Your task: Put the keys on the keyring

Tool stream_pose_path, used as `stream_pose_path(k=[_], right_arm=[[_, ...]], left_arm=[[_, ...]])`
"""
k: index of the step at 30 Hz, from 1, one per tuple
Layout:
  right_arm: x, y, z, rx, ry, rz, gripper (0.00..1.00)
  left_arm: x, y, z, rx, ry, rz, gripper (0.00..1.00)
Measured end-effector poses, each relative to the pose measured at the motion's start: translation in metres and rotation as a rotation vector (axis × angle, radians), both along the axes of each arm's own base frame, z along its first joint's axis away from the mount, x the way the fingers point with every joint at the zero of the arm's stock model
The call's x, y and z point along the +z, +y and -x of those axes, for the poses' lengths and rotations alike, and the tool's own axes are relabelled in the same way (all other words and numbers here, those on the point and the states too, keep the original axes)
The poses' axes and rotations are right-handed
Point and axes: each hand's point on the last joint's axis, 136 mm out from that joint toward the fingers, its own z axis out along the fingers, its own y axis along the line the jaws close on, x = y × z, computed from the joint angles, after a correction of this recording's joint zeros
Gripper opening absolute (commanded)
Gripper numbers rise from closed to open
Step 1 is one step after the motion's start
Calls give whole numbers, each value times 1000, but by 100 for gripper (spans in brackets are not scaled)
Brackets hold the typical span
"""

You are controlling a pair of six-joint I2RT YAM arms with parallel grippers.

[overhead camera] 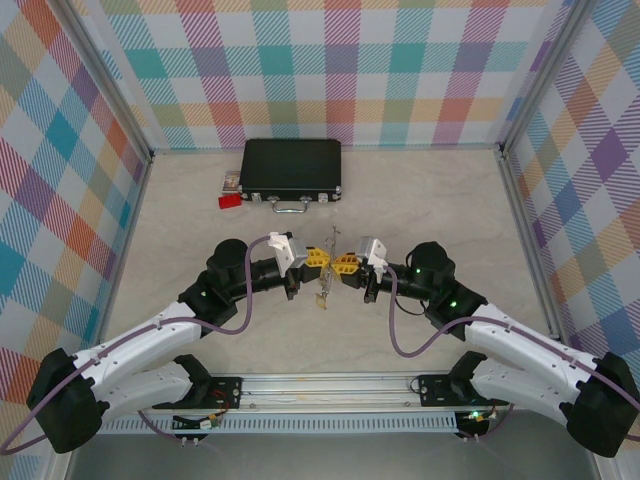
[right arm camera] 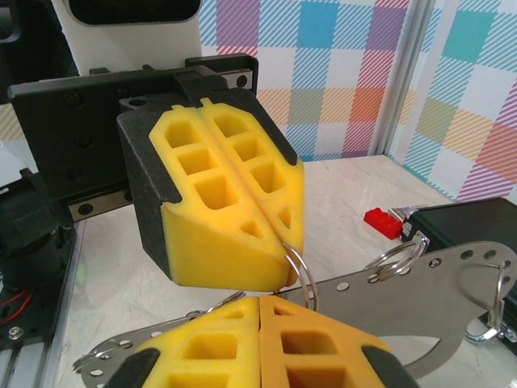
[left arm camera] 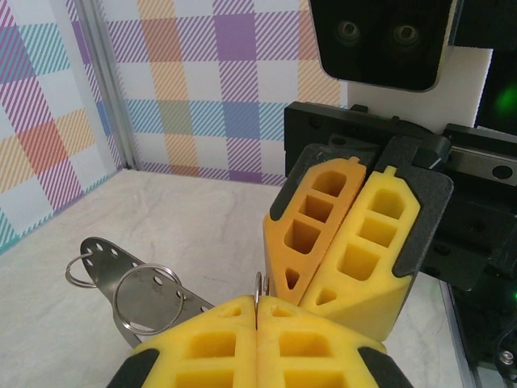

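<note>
The left pincer (left arm camera: 257, 309) nips one thin ring (right arm camera: 300, 271) by the keyring (right arm camera: 440, 291), the right pincer (right arm camera: 258, 302) is shut; one case (overhead camera: 290, 168) and one red block (overhead camera: 230, 201) sit at the table's (overhead camera: 430, 215) far edge.

Black case (overhead camera: 291, 168): lies flat and shut at the table's (overhead camera: 430, 200) far edge, left of centre, with its metal handle (overhead camera: 291, 206) on the near side.
Red block (overhead camera: 230, 201): just beside the case's near left corner.
Walls (overhead camera: 330, 70): pastel plaid panels on three sides.

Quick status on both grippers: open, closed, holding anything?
Left gripper: closed, pinching a thin wire ring at its fingertips.
Right gripper: closed; whether it grips anything cannot be told.
</note>
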Motion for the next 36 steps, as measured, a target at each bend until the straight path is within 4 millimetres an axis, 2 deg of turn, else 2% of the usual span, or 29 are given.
stream_pose_path(k=[10,11,13,15,21,29,36], right_arm=[[1,0,-1,-6,-2,-1,0],[1,-1,-2,-13,-3,-1,4],[3,-3,-4,-29,-9,-4,6],[7,-6,-5,-50,-22,-14,17],[15,-12,-8,-88,-46,-32,28],[4,-8,-11,-84,-22,-7,34],[0,-5,-10,-68,-11,3,25]], left_arm=[[0,0,0,1,0,0,0],[0,0,0,2,0,0,0],[1,0,0,4,-2,1,0],[2,1,0,4,-4,3,0],[4,2,1,7,-10,8,0],[4,2,1,2,-9,8,0],[4,1,3,-8,-8,8,0]])
